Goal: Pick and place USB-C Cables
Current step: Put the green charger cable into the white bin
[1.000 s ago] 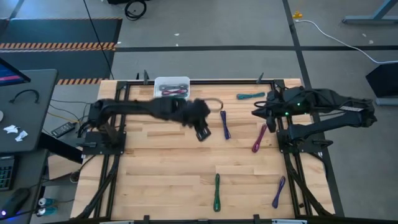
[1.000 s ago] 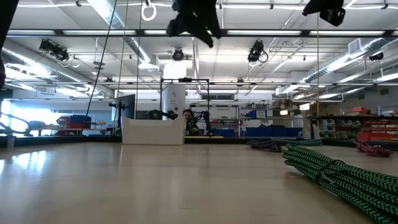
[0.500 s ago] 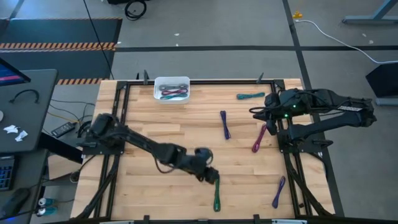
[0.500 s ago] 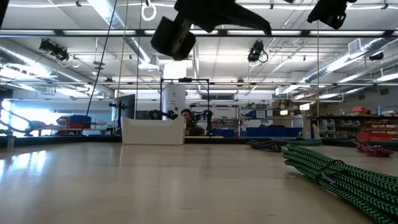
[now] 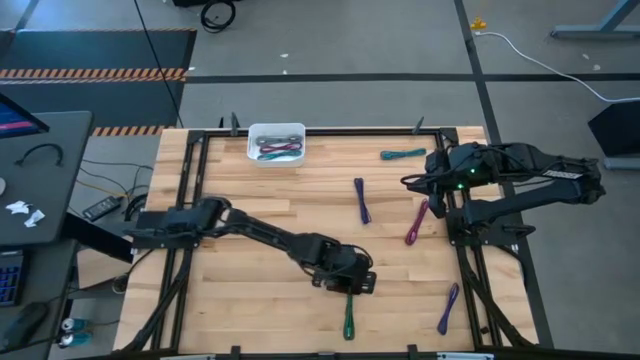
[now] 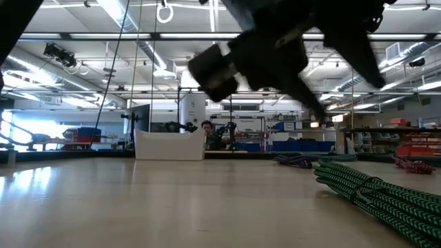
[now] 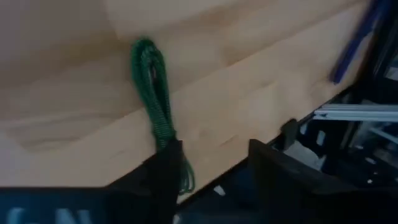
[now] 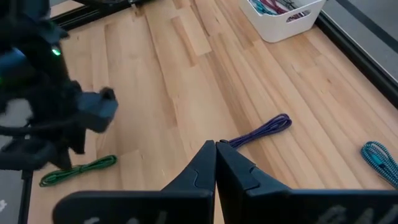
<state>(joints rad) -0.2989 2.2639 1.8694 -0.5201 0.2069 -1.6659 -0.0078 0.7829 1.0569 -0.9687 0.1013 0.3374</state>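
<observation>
**A:** What is the green cable (image 5: 348, 315) like to pick up?

**B:** I think it is light and soft. It is a thin bundle, so it will bend and flop. It looks a bit ropy, so it should not slip much. The best place to take it is the middle of the bundle, across the thin way.

**A:** Where is it?

**B:** It lies flat on the desk (image 5: 250, 300), near the front edge. The left end effector (image 5: 350, 283) hangs just above its top end. From the end effector, the rest of the cable runs toward 6 o'clock in the high view.

**A:** Is the left end effector holding it?

**B:** No. In the left wrist view its two fingers (image 7: 163, 180) are spread apart, with nothing between them. The cable runs out past one finger.

**A:** And the other arm?

**B:** The right end effector (image 8: 216, 163) waits at the right side of the desk. Its fingers are pressed together, holding nothing. A purple cable (image 8: 261, 131) lies just ahead of it.
</observation>
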